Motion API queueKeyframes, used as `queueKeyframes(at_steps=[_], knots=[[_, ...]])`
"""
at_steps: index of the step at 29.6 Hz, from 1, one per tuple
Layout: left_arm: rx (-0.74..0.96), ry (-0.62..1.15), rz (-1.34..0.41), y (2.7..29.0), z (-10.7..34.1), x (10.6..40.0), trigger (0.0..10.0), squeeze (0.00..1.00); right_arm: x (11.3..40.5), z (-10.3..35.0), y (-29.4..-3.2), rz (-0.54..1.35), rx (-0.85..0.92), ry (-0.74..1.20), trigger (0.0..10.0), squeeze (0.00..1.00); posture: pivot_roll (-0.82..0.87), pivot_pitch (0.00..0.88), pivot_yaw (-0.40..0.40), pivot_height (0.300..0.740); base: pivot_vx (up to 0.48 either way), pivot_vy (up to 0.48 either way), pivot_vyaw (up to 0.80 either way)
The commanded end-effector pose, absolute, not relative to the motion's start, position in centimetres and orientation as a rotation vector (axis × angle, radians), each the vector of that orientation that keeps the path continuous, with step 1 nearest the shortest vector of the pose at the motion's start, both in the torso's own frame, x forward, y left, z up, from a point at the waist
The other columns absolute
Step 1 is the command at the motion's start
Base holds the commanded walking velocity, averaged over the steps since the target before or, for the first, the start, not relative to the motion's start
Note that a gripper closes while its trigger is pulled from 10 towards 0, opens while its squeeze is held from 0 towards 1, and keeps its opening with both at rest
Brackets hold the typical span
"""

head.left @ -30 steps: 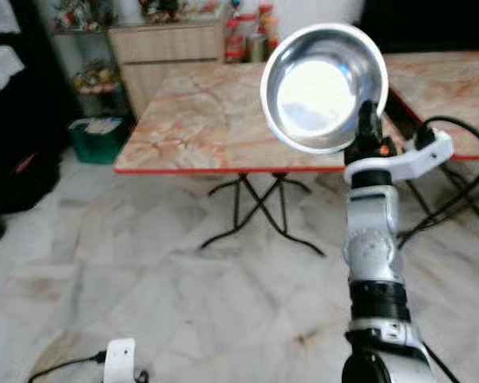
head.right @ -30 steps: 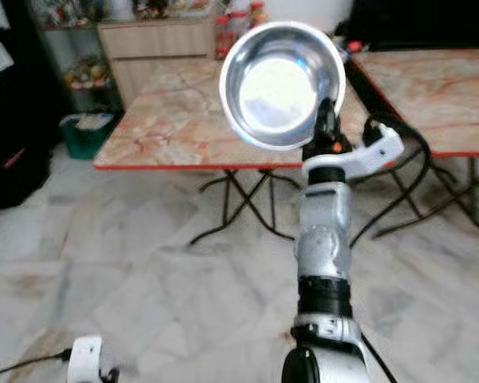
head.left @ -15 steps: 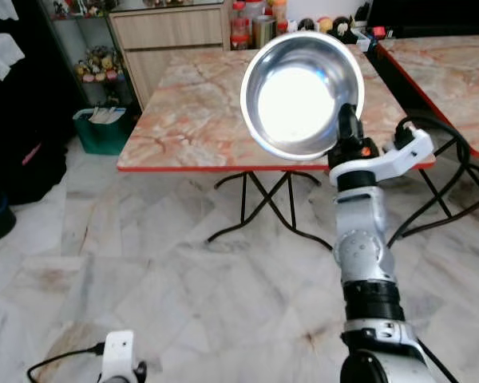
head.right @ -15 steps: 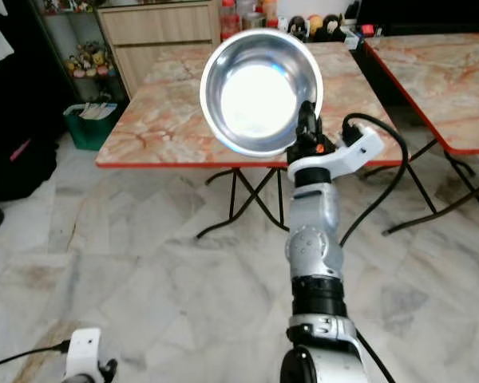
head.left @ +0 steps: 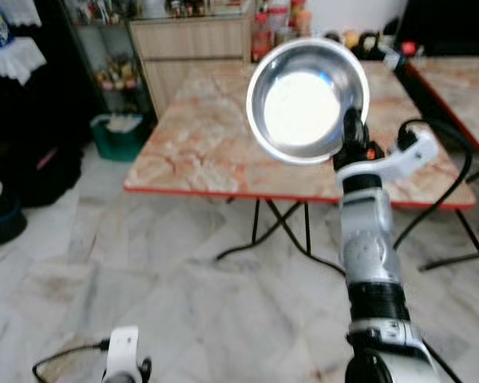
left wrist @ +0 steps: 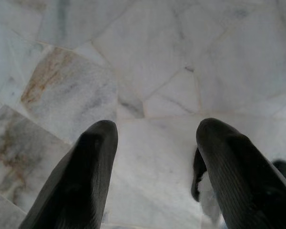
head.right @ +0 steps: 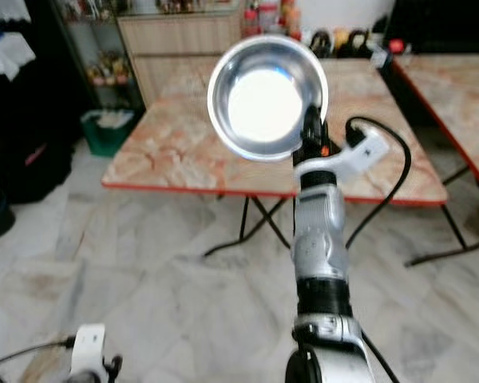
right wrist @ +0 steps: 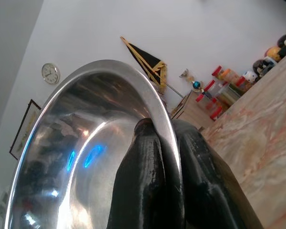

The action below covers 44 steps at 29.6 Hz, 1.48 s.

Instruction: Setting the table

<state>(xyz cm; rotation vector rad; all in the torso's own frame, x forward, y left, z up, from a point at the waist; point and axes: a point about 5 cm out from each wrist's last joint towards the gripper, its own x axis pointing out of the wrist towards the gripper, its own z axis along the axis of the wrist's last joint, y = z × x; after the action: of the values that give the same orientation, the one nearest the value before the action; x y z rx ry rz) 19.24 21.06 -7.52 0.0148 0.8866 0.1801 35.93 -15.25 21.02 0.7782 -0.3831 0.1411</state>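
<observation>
Left wrist view looks straight down on the pale marble floor (left wrist: 152,71), and the left claw (left wrist: 155,143) hangs low beside the robot with its two black fingers (left wrist: 86,176) spread well apart and nothing between them. Down at the bottom of the head views a white wrist part of that arm (head.left: 124,363) shows just above the floor, with a thin black cable trailing off it. Closer to the middle, the silver right arm (head.left: 367,247) rises upright in front of the robot, and the right claw (right wrist: 167,157) is clamped on the rim of a shiny steel bowl (head.left: 307,100): one finger sits inside the rim and one outside, pinching the metal between them. The bowl is held up in the air, tipped on edge so its hollow faces the robot's head, and it is bright with reflected light. Behind it stands a folding tabletop (head.left: 215,152) of pink-veined marble pattern with a red edge and crossed black legs. A second one like it (head.right: 455,88) stands off to the right. Farther back are a green bin (head.left: 120,136) on the floor, a wooden cabinet (head.left: 191,48) and some bottles (head.left: 279,20) against the wall.
</observation>
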Motion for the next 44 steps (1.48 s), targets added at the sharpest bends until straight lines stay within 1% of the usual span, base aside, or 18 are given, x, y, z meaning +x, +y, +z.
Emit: queueKeyframes(at_steps=[1,11,12,17,18,20,24,27,31,36,38,41,44], knots=[[0.015,0.892,0.18,21.0,-7.6,19.2,10.0,0.0,36.1,21.3,-15.3,0.139,0.775,-0.385,10.0,0.0,0.01,0.0,0.049,0.74,0.379,0.0,0.0],[0.013,0.892,0.177,21.0,-7.6,19.2,10.0,0.0,36.1,20.5,-15.8,0.123,0.734,-0.339,10.0,0.0,0.0,0.0,0.044,0.74,0.382,0.0,0.0],[0.012,0.893,0.174,20.9,-7.6,19.2,10.0,0.0,36.2,19.7,-16.3,0.098,0.71,-0.297,10.0,0.0,0.0,0.0,0.045,0.74,0.382,0.0,0.0],[0.01,0.895,0.172,20.8,-7.6,19.1,10.0,0.0,36.3,18.5,-16.7,0.063,0.663,-0.243,10.0,0.0,0.0,0.0,0.045,0.74,0.379,0.0,0.0],[0.009,0.896,0.17,20.8,-7.6,19.1,10.0,0.0,36.2,17.4,-17.4,-0.003,0.639,-0.202,10.0,0.0,0.0,0.0,0.045,0.74,0.382,0.0,0.0],[0.007,0.896,0.17,20.8,-7.6,19.1,10.0,0.0,36.1,16.1,-18.1,-0.071,0.61,-0.13,10.0,0.0,0.0,0.0,0.042,0.74,0.382,0.0,0.0],[0.008,0.898,0.17,20.8,-7.7,19.1,10.0,0.0,36.0,15.5,-18.4,-0.092,0.577,-0.104,10.0,0.0,0.0,0.0,0.042,0.74,0.382,0.0,0.0],[0.01,0.903,0.167,20.8,-7.7,19.0,10.0,0.0,35.9,14.1,-18.3,-0.117,0.553,0.014,10.0,0.0,0.0,0.0,0.045,0.74,0.379,0.0,0.0],[0.01,0.908,0.164,20.8,-7.8,18.9,10.0,0.0,35.9,13.3,-18.6,-0.171,0.591,0.048,10.0,0.0,0.0,0.0,0.044,0.74,0.377,0.0,0.0],[0.008,0.92,0.168,21.0,-7.9,18.5,10.0,0.0,35.7,12.9,-18.8,-0.215,0.588,0.082,10.0,0.0,0.0,0.0,0.043,0.74,0.337,0.0,0.0],[0.007,0.924,0.169,21.0,-8.0,18.5,10.0,0.0,35.6,12.7,-18.8,-0.22,0.579,0.108,10.0,0.0,0.0,0.0,0.044,0.74,0.0,0.0,0.0],[0.004,0.923,0.169,21.0,-8.0,18.4,10.0,0.0,35.6,12.4,-18.6,-0.221,0.623,0.12,10.0,0.0,0.0,0.0,0.044,0.74,0.0,0.0,0.0],[0.004,0.928,0.17,21.0,-8.0,18.3,10.0,0.0,35.4,11.8,-18.5,-0.217,0.61,0.17,10.0,0.0,0.0,0.0,0.043,0.74,0.0,0.0,0.0]])
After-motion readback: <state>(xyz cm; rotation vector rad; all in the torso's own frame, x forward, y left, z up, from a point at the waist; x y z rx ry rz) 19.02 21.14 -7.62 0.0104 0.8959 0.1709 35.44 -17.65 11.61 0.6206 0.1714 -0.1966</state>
